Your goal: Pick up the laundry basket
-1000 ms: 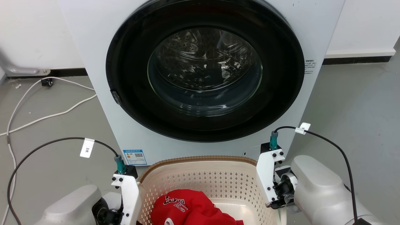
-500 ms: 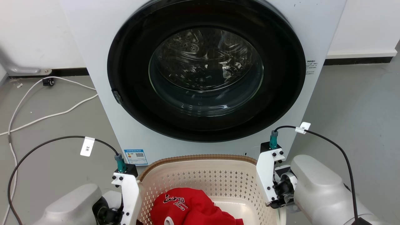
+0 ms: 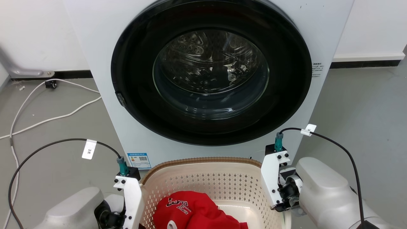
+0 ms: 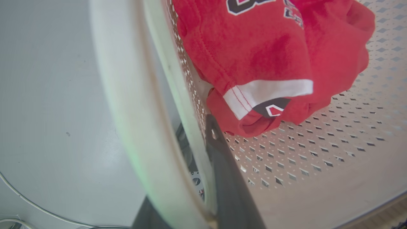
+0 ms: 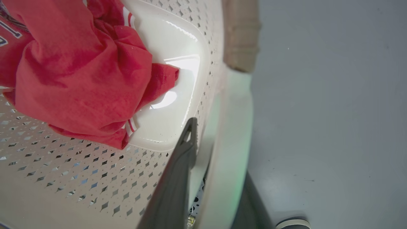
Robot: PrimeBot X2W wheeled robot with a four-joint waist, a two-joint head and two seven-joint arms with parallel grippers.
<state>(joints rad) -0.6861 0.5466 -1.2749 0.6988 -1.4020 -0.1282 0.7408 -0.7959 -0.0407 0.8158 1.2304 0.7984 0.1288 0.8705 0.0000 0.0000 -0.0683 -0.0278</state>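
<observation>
The cream laundry basket (image 3: 203,160), perforated and brown-rimmed, sits at the bottom centre of the head view, in front of the washer. A red garment (image 3: 190,210) lies inside it. My left gripper (image 4: 187,152) is shut across the basket's white left handle (image 4: 127,95), one dark finger (image 4: 222,165) inside the wall and the other outside. My right gripper (image 5: 216,152) is shut on the white right handle (image 5: 232,133) the same way, with one finger (image 5: 181,165) inside. In the head view, both wrists flank the basket and the fingers are hidden.
A white front-loading washer (image 3: 105,95) with a closed, dark round door (image 3: 210,86) stands close behind the basket. White cables (image 3: 47,119) trail over the grey floor at the left. Black cables arc from both wrists. Bare grey floor (image 3: 365,111) lies to the right.
In the head picture the washer, floor and wall have drifted slightly, so the camera moved. Both grippers keep the same hold on the basket handles, and the red garment lies as before.
</observation>
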